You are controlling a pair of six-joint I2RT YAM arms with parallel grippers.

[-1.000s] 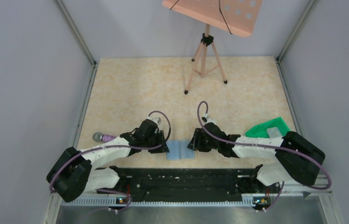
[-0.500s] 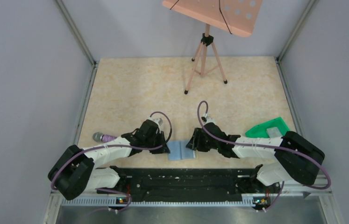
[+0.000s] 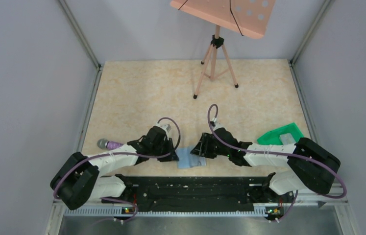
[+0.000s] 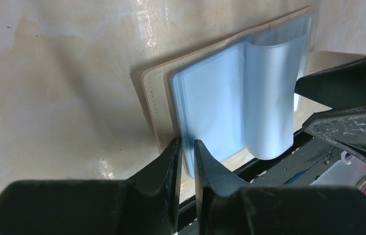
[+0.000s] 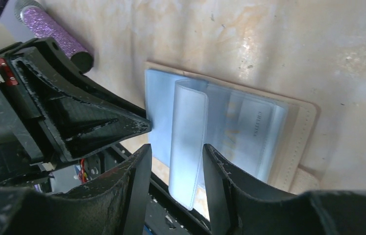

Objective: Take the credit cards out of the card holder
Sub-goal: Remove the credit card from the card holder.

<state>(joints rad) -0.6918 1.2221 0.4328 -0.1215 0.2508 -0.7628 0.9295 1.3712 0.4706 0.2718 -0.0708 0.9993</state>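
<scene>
Left gripper (image 4: 186, 147), tighter than before, pinches card holder (image 4: 215, 107) edge, anchoring; right gripper (image 5: 177, 152) straddles sleeve (image 5: 188, 122), grip unclear; next: withdraw credit cards (image 5: 249, 129).

— What is lying on the left side of the table (image 3: 146, 93)?
— A purple glitter microphone (image 3: 108, 144) is lying on its side there, its grey head pointing toward the left wall.
— And on the right?
— A green tray (image 3: 282, 133) is sitting near the right edge, well apart from the microphone.
— Anything at the back?
— 1 music stand (image 3: 214, 61) is standing on 3 thin legs near the far edge, its salmon board (image 3: 225, 14) running out of the top of the view. Grey walls are closing in 3 sides.
</scene>
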